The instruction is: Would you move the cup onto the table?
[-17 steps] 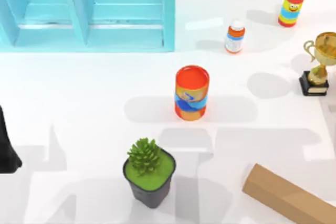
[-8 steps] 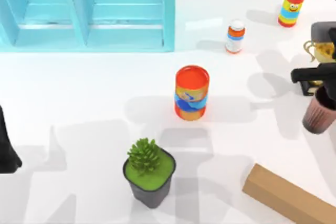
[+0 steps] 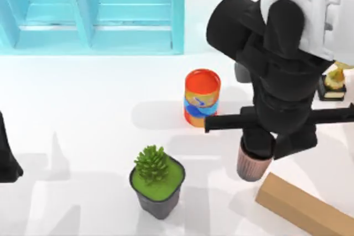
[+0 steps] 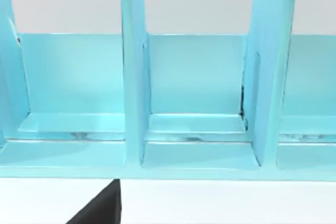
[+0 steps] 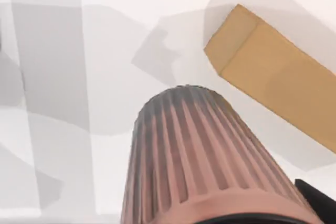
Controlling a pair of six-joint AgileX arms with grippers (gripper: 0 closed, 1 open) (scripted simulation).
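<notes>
Since a moment earlier, my right arm had swung in from the right edge of the table (image 3: pixel 77 98) toward its middle, carrying the cup (image 3: pixel 253 164) with it. My right gripper (image 3: pixel 260 150) was closed on the cup's upper part, holding it upright, base down. The cup hung just right of the can (image 3: pixel 202 98), between the plant pot (image 3: pixel 157 183) and the end of the cardboard box (image 3: pixel 301 205). From the right wrist view the ribbed cup (image 5: pixel 202 156) pointed down at bare white surface, with the box (image 5: pixel 278 74) lying close beside that spot. I could not tell whether the base was touching yet; it looked to be above the surface.

By my reckoning the carry was mostly done: the cup was over open table. What remained was to lower it, let go and pull away without tipping it against the box.

My left arm sat parked at the table's left edge, its wrist camera facing the blue shelf (image 4: pixel 194 98).
</notes>
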